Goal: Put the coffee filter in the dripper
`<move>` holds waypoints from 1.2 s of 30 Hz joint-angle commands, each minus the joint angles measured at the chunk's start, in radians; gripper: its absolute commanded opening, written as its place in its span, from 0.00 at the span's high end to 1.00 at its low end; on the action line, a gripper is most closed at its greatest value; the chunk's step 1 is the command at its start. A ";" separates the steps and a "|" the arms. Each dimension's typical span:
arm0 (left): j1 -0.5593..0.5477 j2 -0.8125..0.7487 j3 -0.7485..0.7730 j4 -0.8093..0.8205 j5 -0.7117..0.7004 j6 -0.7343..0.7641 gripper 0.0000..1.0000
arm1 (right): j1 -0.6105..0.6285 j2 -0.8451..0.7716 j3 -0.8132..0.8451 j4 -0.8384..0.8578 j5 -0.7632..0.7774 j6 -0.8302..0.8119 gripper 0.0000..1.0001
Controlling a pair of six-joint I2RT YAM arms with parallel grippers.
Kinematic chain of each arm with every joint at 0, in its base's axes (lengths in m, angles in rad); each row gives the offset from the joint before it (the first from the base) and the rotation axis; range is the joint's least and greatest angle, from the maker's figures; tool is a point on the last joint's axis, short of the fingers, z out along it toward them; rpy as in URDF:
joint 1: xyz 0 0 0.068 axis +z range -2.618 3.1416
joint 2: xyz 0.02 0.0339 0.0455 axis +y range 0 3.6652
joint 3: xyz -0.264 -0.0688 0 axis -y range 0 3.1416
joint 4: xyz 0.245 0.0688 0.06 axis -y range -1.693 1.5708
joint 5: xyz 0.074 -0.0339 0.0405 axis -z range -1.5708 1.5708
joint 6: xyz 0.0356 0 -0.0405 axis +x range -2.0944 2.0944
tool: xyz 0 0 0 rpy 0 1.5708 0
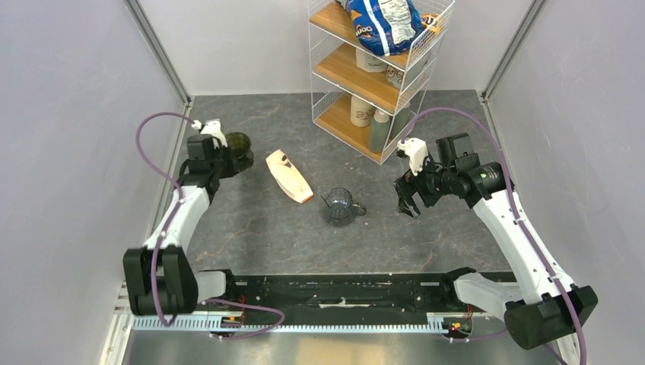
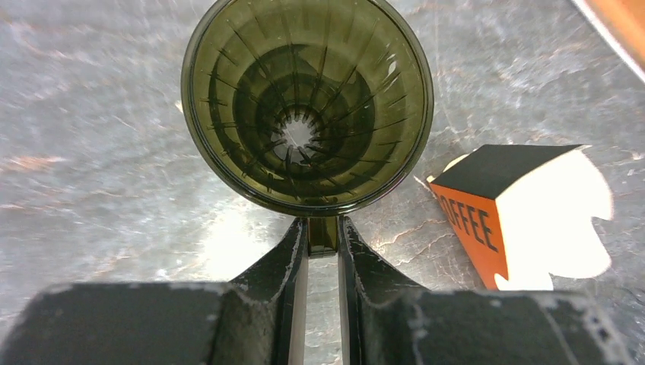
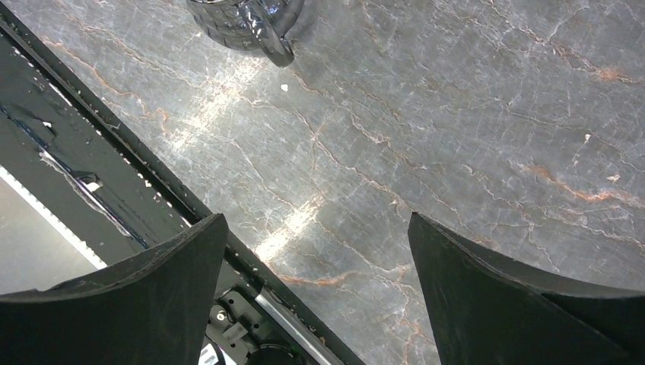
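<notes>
The left end effector (image 2: 322,233) pinches the dripper (image 2: 307,106) (its handle).

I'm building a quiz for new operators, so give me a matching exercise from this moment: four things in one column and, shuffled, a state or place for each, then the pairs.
Things:
1. dripper
2. left end effector
3. right end effector
4. glass jug

States or places:
A. open, holding nothing
B. clear, standing mid-table between the arms
C. shut on a small side handle
D. dark, ribbed inside, no filter in it

Pairs: 1-D, 2-C, 3-A, 4-B
</notes>
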 commanded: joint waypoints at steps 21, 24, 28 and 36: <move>-0.228 -0.314 0.172 -0.310 0.731 0.291 0.98 | -0.002 -0.040 -0.027 0.091 -0.107 0.155 0.03; -0.345 -0.269 0.171 -0.288 0.743 0.357 0.98 | -0.002 -0.044 -0.029 0.075 -0.112 0.161 0.03; -0.456 -0.206 0.173 -0.281 0.734 0.455 0.98 | -0.002 -0.051 -0.037 0.068 -0.110 0.177 0.03; -0.531 -0.109 0.158 -0.226 0.689 0.513 0.98 | -0.003 -0.069 -0.049 0.051 -0.095 0.172 0.03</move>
